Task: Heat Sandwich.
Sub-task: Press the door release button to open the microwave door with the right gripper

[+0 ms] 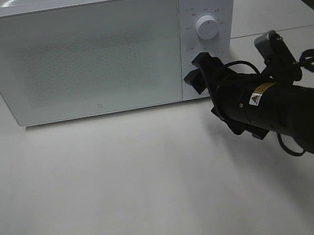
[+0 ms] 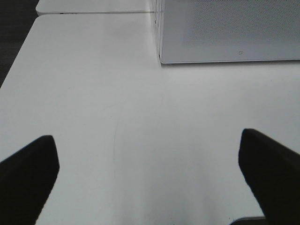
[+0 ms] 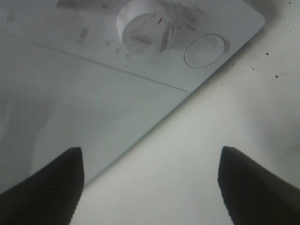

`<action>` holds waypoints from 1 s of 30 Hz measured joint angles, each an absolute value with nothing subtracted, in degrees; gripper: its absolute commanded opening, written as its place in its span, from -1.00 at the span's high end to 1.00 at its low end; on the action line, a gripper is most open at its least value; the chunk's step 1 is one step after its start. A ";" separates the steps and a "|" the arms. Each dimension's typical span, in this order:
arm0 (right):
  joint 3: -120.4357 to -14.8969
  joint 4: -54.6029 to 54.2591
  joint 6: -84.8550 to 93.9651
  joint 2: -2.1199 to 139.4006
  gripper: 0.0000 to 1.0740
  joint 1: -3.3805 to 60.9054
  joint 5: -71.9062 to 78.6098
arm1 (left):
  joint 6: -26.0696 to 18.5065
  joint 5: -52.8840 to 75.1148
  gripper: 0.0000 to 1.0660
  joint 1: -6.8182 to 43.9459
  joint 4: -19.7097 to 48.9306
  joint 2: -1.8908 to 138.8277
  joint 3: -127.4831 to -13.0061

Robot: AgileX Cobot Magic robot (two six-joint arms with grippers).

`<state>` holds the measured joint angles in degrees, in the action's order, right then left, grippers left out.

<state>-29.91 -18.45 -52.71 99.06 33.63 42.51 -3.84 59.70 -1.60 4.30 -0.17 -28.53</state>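
Note:
The sandwich is out of view in every frame. A white microwave (image 1: 89, 51) stands at the back of the table with its door shut. My right gripper (image 1: 197, 72) hovers just in front of the lower end of the control panel, below the round dial (image 1: 208, 26). In the right wrist view its dark fingers (image 3: 42, 192) stand wide apart, open and empty, facing the dial (image 3: 145, 23) and a round button (image 3: 205, 49). My left gripper (image 2: 147, 183) is open with nothing between its fingers, high over the bare table in front of the microwave's left front corner (image 2: 161, 58).
The white table (image 1: 126, 186) stretches in front of the microwave. The right arm's black body (image 1: 285, 111) fills the right side. A second table edge (image 2: 93, 7) shows behind the left corner of the microwave.

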 measured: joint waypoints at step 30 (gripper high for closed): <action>-29.85 -2.35 -5.56 59.36 -0.42 28.42 -38.67 | -3.84 59.70 -0.94 -1.60 4.30 -0.17 -28.53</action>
<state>-29.85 -2.35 -5.56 59.36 28.42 -38.67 -3.84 59.70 -1.60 4.30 -0.17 -28.53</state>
